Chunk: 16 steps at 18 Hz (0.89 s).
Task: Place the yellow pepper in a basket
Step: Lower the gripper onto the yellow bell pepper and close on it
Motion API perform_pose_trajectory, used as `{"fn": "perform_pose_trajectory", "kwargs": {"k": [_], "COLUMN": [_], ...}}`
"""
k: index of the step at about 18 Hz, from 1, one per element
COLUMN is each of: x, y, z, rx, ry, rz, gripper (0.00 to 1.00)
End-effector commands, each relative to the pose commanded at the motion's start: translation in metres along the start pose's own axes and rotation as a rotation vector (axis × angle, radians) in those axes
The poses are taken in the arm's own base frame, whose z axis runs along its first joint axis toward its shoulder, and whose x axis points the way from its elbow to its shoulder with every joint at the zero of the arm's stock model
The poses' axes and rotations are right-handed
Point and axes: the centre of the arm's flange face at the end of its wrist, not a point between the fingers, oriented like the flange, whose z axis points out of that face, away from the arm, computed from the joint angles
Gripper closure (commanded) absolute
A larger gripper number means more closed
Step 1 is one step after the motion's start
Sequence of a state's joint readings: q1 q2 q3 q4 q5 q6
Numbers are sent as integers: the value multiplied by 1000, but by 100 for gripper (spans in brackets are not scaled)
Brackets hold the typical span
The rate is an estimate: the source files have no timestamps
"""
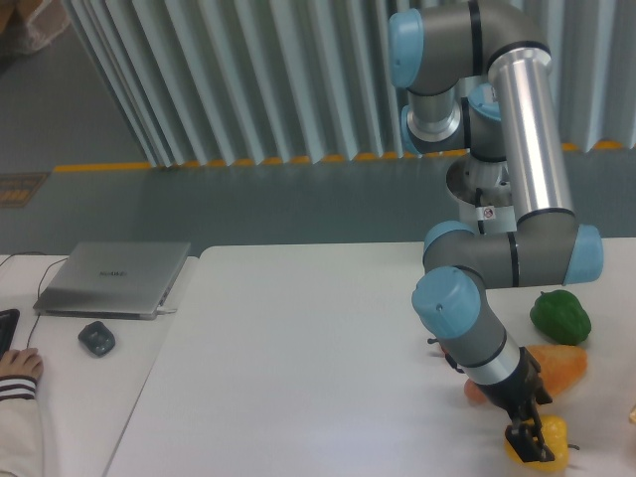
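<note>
White table point(298, 358) holds everything | my silver and blue arm point(517, 189) bends low over its near right corner | green pepper point(559, 316) sits far right | orange piece point(558, 366) lies just below it | yellow pepper point(553, 440) is at the front edge | my gripper point(527, 443) is on it, grip unclear.

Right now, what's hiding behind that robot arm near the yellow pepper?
Behind the arm, a tan egg and something red peek out, mostly covered. The gripper overlaps the yellow pepper.

Three peppers, yellow point(553, 437), green and red; one orange wedge point(558, 364); one laptop point(114, 278); one mouse point(96, 338).
</note>
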State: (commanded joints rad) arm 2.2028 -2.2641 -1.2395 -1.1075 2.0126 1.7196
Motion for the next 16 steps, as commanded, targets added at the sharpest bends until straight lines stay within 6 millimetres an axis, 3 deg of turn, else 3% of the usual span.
{"fn": "perform_pose_trajectory", "kwargs": {"k": [5,6,9,10,13,16], "x": [-2,-2,-2,-1,-1,4], "y": [-10,-12,-10,-10,-14,-7], "z": [12,14,10,9,7,-17], "rx": [-19,-20,-21,-21,-21,3], "ry": [16,18,13,13,9,-43], "rz": [-2,-5,-10,-13,-67,-159], "gripper": [0,4,47,54,59,59]}}
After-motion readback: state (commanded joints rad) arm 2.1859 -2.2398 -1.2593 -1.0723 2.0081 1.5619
